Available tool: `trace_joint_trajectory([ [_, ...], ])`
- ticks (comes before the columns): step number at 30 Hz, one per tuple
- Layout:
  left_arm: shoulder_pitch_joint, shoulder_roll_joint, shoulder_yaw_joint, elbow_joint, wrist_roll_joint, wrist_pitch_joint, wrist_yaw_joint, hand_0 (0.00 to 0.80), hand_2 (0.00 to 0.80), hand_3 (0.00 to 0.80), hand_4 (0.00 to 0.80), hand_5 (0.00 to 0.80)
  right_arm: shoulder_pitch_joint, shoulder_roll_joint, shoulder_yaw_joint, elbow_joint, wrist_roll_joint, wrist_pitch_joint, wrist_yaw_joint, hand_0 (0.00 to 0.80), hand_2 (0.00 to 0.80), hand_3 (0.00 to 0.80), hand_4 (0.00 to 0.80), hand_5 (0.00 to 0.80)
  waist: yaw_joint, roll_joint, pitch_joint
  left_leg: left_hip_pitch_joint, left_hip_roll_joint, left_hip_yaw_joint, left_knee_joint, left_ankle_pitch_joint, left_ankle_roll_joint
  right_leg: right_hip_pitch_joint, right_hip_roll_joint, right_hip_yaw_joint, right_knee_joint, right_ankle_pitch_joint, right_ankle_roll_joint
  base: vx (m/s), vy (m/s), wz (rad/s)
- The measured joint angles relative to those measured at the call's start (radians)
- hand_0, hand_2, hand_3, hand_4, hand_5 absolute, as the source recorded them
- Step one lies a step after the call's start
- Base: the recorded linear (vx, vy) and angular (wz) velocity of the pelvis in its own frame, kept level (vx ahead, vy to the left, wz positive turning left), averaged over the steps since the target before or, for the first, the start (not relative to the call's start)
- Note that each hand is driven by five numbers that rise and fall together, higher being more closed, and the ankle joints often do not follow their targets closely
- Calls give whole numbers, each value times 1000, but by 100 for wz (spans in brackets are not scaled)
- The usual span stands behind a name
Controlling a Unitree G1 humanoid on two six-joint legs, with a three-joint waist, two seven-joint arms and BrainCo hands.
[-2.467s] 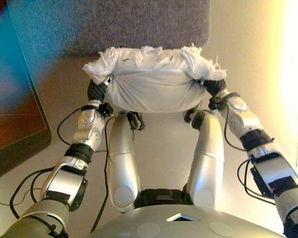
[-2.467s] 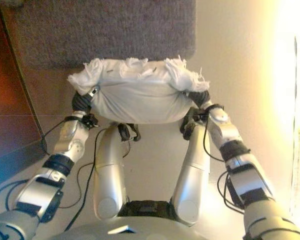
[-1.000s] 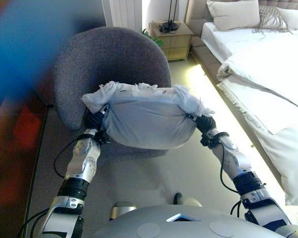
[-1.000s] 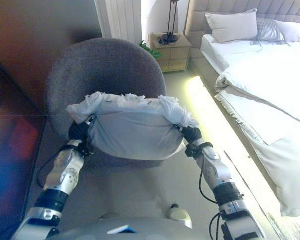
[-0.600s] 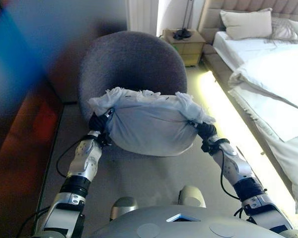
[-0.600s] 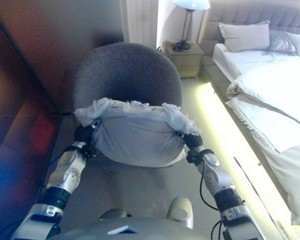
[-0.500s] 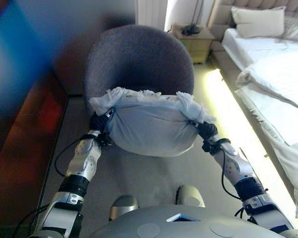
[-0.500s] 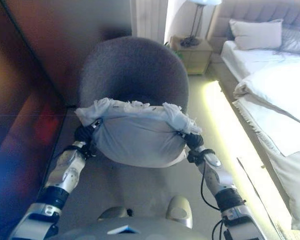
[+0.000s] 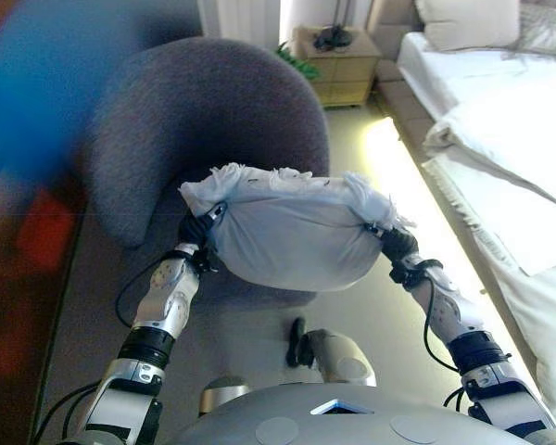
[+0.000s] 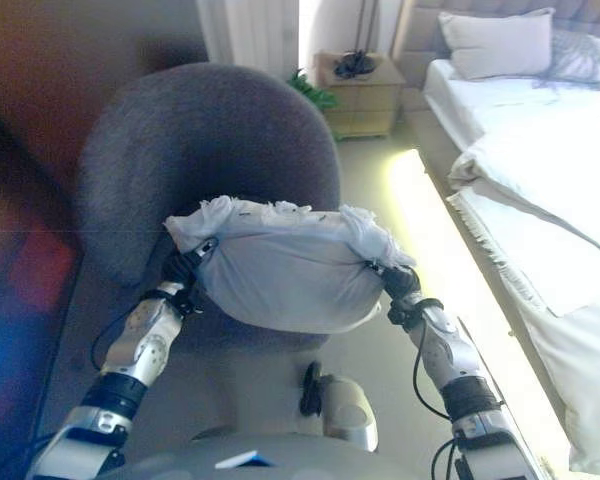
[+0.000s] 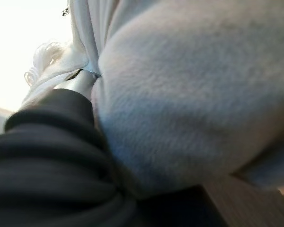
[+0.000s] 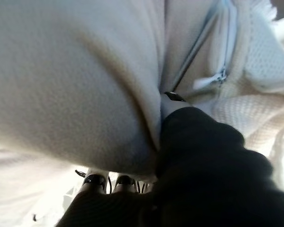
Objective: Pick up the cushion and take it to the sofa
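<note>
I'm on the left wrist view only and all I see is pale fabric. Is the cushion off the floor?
Observer: Yes. The cushion hangs in the air between the left hand and the right hand.
Operator: What's ahead of it?
Observer: A round grey armchair, directly behind the cushion.
Operator: Anything on the right side?
Observer: A bed with white bedding, and a wooden nightstand past the armchair.

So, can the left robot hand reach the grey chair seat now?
Probably not yet. The left robot hand is pressed to one end of the white cushion, the right robot hand to the other, and the cushion hangs between it and the grey chair.
</note>
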Motion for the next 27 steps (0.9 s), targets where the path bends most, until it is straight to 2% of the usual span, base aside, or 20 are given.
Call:
trace_joint_trajectory([
  [2,4,-9,0,0,0,-1,10,800,800,800,800,800,1,-9,1,0,-19,4,11,800,800,800,800,800,8,-16,-9,-113,22,28,296,57,-55,37,2,2,-29,-4,-80,280,-197,-45],
  [3,6,-21,0,-1,0,-1,17,800,800,800,800,800,-3,-12,1,0,-19,4,15,800,800,800,800,800,18,-11,-11,-177,32,34,462,108,-58,55,8,10,-36,-11,-109,238,-122,-64],
  [4,9,-28,1,-1,0,-1,25,800,800,800,800,800,-5,-21,4,1,-19,6,17,800,800,800,800,800,19,-5,-15,-228,40,35,567,139,-57,79,10,15,-50,-20,-120,205,-63,-47],
  [6,11,-28,11,-14,0,-2,28,800,800,800,800,800,-5,-20,15,1,-19,12,27,800,800,800,800,800,15,-16,-13,-287,59,74,643,171,-31,127,17,26,-86,-25,-122,204,13,-25],
  [7,11,-27,19,-15,0,-2,28,800,800,800,800,800,-6,-22,26,1,-19,12,31,800,800,800,800,800,18,-20,-11,-306,71,92,622,174,-27,150,23,39,-107,-25,-121,204,66,-23],
  [10,20,-16,41,-16,-1,-2,29,800,800,800,800,800,-26,-21,68,1,-19,14,33,800,800,800,800,800,44,-24,-12,-313,96,86,454,181,-15,186,43,79,-142,-24,-123,186,97,-44],
  [11,25,-11,49,-16,-1,-2,29,800,800,800,800,800,-40,-20,78,1,-19,22,33,800,800,800,800,800,51,-27,-8,-317,101,77,400,184,-14,196,46,97,-144,-21,-128,170,136,-49],
  [13,30,-11,63,-16,-2,-2,28,800,800,800,800,800,-55,-12,82,1,-21,36,31,800,800,800,800,800,47,-26,-6,-307,106,52,316,185,-12,221,47,104,-151,-20,-130,147,153,-24],
  [16,29,-8,68,-17,-1,0,28,800,800,800,800,800,-85,-8,81,1,-22,62,19,800,800,800,800,800,47,-21,-2,-242,97,31,163,188,-7,222,46,122,-143,-29,-112,118,170,-13],
  [17,29,-8,67,-17,-1,1,28,800,800,800,800,800,-90,-8,81,1,-22,66,15,800,800,800,800,800,46,-18,-1,-216,90,29,98,189,-5,221,44,123,-135,-34,-103,87,160,-5],
  [19,28,-10,64,-17,-1,3,28,800,800,800,800,800,-96,-15,80,1,-22,73,4,800,800,800,800,800,44,3,2,-169,74,33,-19,215,22,212,43,124,-106,-54,-73,45,157,3],
  [22,18,-10,58,-12,0,12,34,800,800,800,800,800,-104,-17,81,-1,-42,76,-34,800,800,800,800,800,44,10,-1,-124,30,38,-161,219,-2,166,-3,123,-49,-72,-25,-9,168,14],
  [24,18,-10,55,-5,0,12,54,800,800,800,800,800,-105,1,83,-2,-57,76,-54,800,800,800,800,800,46,12,-1,-121,-12,37,-186,236,24,154,-44,126,-42,-66,0,-43,168,14],
  [27,10,-1,62,12,1,11,94,800,800,800,800,800,-108,27,109,-2,-74,79,-87,800,800,800,800,800,53,21,0,-123,-49,41,-197,245,55,144,-85,128,-42,-50,31,-54,128,8],
])
